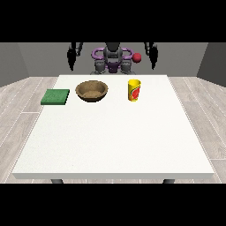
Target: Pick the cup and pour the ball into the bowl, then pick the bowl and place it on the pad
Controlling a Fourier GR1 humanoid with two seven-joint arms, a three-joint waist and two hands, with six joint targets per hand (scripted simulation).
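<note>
The big white table (pixel 114 141) looked flat and smooth. On its far part stood the yellow cup (pixel 134 90), at the right. It was judged light and stiff, best held round its sides. The brown bowl (pixel 92 91) was left of it, and the green pad (pixel 55 96) further left. Wood floor (pixel 17 110) and grey walls (pixel 39 59) were seen. Both hands, at the view's left (pixel 71 59) and right (pixel 153 56), hung back, holding nothing. Their fingers could not be made out. A red ball (pixel 137 57) was seen by the robot.
</note>
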